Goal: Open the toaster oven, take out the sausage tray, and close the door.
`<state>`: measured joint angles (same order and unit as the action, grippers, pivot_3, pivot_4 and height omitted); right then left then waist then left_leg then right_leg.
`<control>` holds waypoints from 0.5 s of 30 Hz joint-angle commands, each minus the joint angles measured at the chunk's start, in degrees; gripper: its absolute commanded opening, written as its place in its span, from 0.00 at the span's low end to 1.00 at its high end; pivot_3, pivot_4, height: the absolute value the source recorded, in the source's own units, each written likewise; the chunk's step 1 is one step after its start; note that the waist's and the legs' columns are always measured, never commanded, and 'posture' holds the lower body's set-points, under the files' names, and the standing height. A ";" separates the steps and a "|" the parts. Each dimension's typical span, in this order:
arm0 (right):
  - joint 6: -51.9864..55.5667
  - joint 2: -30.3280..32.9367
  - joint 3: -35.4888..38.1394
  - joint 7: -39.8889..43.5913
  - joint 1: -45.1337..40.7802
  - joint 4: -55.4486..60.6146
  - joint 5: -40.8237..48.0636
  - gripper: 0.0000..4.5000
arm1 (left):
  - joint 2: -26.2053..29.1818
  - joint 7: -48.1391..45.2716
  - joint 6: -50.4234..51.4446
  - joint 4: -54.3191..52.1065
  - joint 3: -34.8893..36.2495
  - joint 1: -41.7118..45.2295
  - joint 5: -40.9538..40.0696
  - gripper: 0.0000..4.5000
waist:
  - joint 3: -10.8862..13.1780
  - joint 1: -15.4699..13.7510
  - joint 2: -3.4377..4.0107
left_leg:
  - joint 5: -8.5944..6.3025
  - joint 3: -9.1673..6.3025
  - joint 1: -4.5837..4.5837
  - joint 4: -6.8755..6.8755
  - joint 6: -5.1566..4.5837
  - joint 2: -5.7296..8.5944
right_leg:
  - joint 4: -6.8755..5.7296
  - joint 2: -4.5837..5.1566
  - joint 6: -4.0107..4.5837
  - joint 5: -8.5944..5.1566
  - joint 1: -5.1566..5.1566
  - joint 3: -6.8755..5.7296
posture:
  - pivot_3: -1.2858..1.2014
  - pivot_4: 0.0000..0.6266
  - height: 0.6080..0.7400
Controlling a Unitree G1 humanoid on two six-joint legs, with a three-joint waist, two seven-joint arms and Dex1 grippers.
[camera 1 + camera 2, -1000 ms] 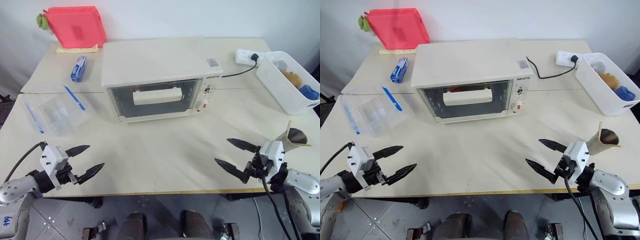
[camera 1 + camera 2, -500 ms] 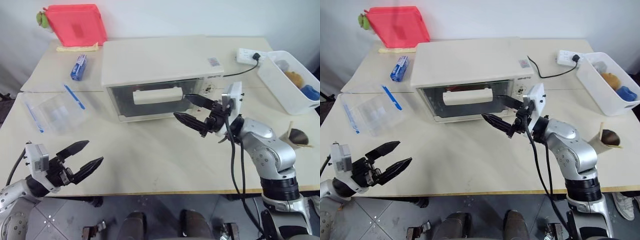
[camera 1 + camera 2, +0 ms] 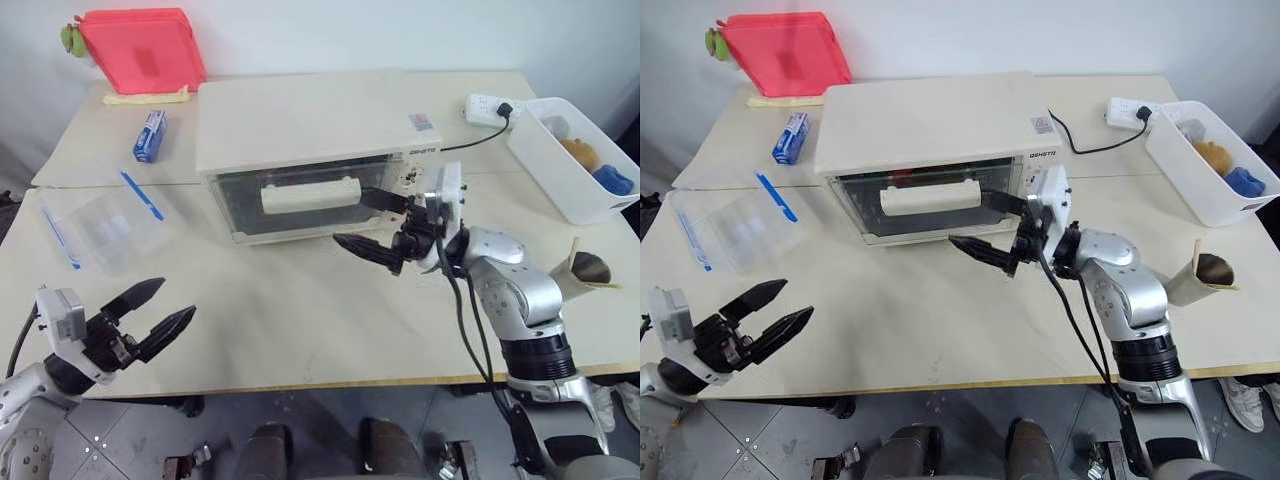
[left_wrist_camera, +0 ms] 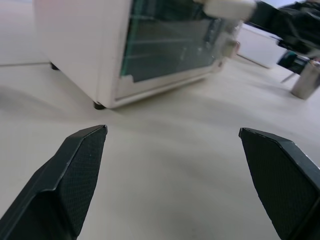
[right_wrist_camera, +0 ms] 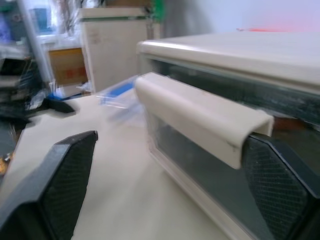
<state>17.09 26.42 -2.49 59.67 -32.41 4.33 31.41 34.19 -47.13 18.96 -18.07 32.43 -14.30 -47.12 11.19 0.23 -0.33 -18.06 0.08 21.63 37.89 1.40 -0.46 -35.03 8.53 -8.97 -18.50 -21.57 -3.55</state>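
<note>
Toaster oven [image 3: 310, 150] at table centre, door [image 3: 300, 200] slightly ajar, something red dimly visible behind the glass. White bin [image 3: 575, 160] at 2 o'clock holds tan and blue items. Clear plastic box [image 3: 100, 225] at 9 o'clock. Right gripper [image 3: 375, 222] jaws wide, at the handle's [image 3: 310, 193] right end. Left gripper [image 3: 150, 310] wide, at 8 o'clock, holding nothing.

A robot test room more than a home kitchen: the toaster oven [image 3: 310, 150] sits alone on a plain cream bench [image 3: 300, 310] against bare white walls. Behind it lies a power strip [image 3: 488, 106], to its right a white storage bin [image 3: 575, 160], and grey tiled floor [image 3: 320, 420] lies below.
</note>
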 commanded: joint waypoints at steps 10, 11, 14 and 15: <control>-22.42 3.26 -4.15 13.39 2.46 -6.40 -10.46 1.00 | 2.23 2.29 3.36 9.95 -4.62 21.06 0.30 0.38 | 0.00 0.00 -0.03 | -0.07 0.35 -0.21 0.05 0.11 -0.22 | -0.04 -0.08 0.12 0.11 -0.01 -0.11 | 0.52 0.24 1.00; -22.65 2.95 -4.04 13.10 2.52 -6.41 -10.43 1.00 | 2.25 2.22 3.65 10.45 -6.10 22.62 1.14 0.31 | 0.00 0.00 -0.03 | -0.08 0.38 -0.21 0.05 0.12 -0.23 | -0.03 -0.08 0.11 0.12 -0.01 -0.14 | 0.52 0.24 1.00; -23.32 2.62 -4.24 12.74 2.68 -5.92 -10.83 1.00 | 1.61 2.05 4.21 9.97 -9.77 25.41 2.58 0.11 | 0.00 0.14 -0.03 | -0.11 0.41 -0.21 0.06 0.15 -0.24 | 0.00 -0.07 0.09 0.14 -0.01 -0.18 | 0.52 0.24 1.00; -23.43 2.64 -4.26 12.65 2.79 -5.76 -10.96 1.00 | 1.34 2.09 4.05 10.03 -10.46 25.93 2.96 0.04 | 0.00 0.19 -0.03 | -0.12 0.44 -0.21 0.06 0.16 -0.26 | 0.01 -0.07 0.09 0.14 -0.02 -0.20 | 0.52 0.24 1.00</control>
<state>-5.15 29.18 -6.61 72.33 -30.00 -2.78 20.49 35.71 -44.82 23.29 -7.25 22.44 11.10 -45.13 11.19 0.42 -0.36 -18.18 0.52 21.41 37.95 1.58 -0.73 -35.02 8.45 -8.87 -18.36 -21.59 -3.76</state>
